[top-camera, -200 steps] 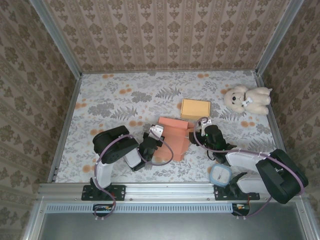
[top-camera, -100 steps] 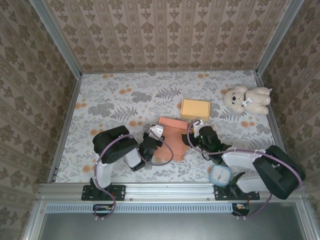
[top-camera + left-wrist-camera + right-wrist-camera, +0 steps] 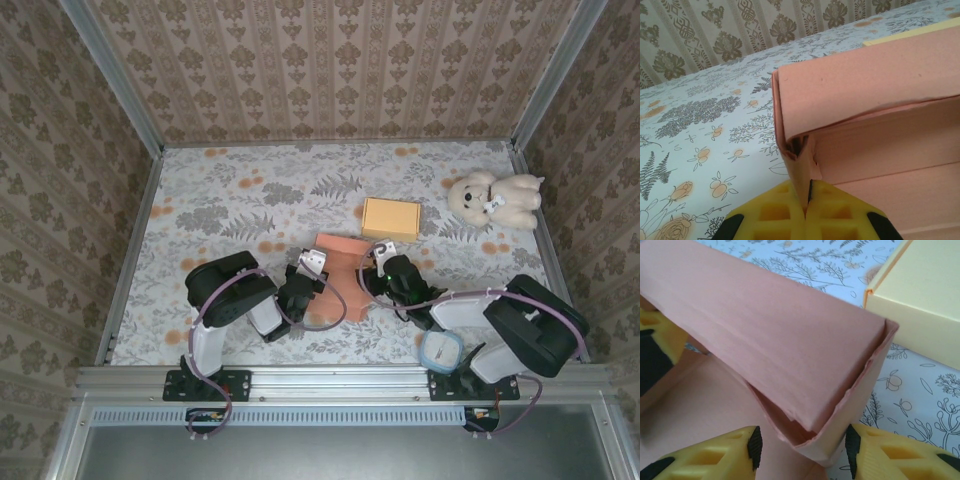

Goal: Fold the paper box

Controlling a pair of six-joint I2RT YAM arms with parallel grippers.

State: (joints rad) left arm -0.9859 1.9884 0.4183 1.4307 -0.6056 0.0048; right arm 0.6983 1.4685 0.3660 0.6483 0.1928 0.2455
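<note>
Salmon-pink paper box (image 3: 343,272), partly folded, flaps raised, lying mid-table just near the yellow box (image 3: 391,218)

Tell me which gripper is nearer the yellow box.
Right. The right gripper sits at the right end of the pink paper box, close to the yellow box; the left gripper pinches the pink one's left corner, farther away.

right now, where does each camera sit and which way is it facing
Top external: fixed above and behind the bases, looking down at the table; the left arm and right arm meet at the pink paper box.
Left wrist: low on the left gripper, facing the back wall; yellow jaws pinch a box flap.
Right wrist: on the right gripper, facing the box's corner; jaws apart either side.
Shared: right wrist and top views both show the yellow box beyond the pink one.
</note>
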